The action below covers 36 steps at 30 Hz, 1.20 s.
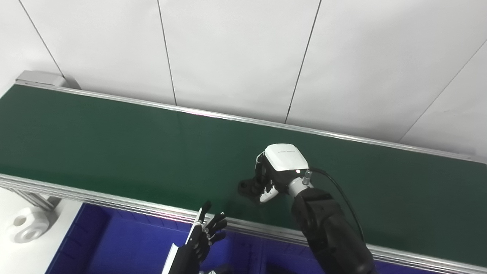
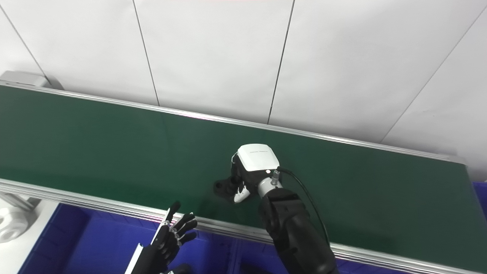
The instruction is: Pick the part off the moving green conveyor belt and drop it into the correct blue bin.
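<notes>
My right hand [image 1: 276, 173] is on the green belt [image 1: 114, 152], fingers closed around a black part [image 1: 246, 187]. My left hand [image 1: 203, 234] waits spread over the blue bin [image 1: 125, 243].

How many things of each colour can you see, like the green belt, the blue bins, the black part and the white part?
Green: 1, the conveyor belt
Blue: 1 run of blue bins; the dividers are too unclear to count them
Black: 1, the black part at the right hand
White: 1, the white part
Total: 4

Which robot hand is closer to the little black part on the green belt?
Right. The right robot hand touches the black part; the left robot hand waits apart, over the blue bin.
</notes>
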Available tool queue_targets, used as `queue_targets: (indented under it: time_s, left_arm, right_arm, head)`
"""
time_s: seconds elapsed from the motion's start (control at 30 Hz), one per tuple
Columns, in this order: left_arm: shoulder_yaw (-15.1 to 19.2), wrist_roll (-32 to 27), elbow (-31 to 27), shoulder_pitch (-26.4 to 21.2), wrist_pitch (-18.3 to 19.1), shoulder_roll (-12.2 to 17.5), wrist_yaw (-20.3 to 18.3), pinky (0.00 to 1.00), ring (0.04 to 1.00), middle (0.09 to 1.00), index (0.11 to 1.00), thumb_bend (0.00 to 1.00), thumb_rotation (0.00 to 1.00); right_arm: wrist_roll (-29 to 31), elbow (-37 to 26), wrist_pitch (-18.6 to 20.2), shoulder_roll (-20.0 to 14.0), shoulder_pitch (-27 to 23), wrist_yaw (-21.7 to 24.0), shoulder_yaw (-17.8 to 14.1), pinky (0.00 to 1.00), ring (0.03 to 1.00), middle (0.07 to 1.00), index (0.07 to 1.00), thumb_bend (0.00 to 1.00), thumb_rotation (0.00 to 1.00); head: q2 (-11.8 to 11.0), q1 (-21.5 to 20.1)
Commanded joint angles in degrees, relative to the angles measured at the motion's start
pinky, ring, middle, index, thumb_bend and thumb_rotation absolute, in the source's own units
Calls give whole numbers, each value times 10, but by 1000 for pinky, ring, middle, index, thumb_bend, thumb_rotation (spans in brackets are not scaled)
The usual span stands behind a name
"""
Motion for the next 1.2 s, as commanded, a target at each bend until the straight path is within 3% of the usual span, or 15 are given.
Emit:
queue_targets:
  time_s: [0.0, 0.2, 0.33, 0.5, 0.7, 0.9, 1.17]
  left_arm:
    - [-4, -1, -13, 4, -12, -5, -4, 833, 874, 891, 1000, 705, 599]
    - [-1, -3, -13, 3, -8, -2, -5, 833, 873, 890, 1000, 692, 615]
    - [2, -5, -13, 0, -7, 2, -7, 832, 871, 886, 1000, 692, 629]
    - [9, -9, -14, -3, -5, 10, -10, 832, 876, 883, 1000, 687, 647]
    - [24, -16, -32, -7, 12, 25, -16, 816, 866, 883, 1000, 720, 694]
    - [52, -45, -50, -17, 26, 57, -33, 849, 888, 900, 1000, 714, 723]
    - [107, -97, -74, -45, 70, 102, -52, 844, 888, 890, 1000, 715, 757]
  right_arm:
    - [6, -40, 0, 13, -5, -2, 0, 206, 286, 474, 489, 526, 1]
    - [2, -129, 12, 20, -1, 29, -14, 202, 282, 474, 489, 525, 1]
    - [-4, -178, 12, 19, -6, 59, -28, 145, 212, 470, 488, 526, 0]
    - [-16, -249, -11, -15, -7, 107, -49, 154, 218, 470, 487, 526, 0]
    - [-50, -320, -36, -54, 9, 172, -51, 178, 246, 472, 488, 526, 0]
    - [-84, -399, -75, -83, 50, 254, -57, 182, 246, 472, 485, 528, 0]
    - [-97, -465, -136, -75, 92, 326, -70, 119, 177, 469, 485, 531, 0]
  head:
    - [1, -1]
    - [0, -12]
    - [1, -25]
    - [3, -41]
    - [14, -92]
    - [43, -182]
    - [86, -320]
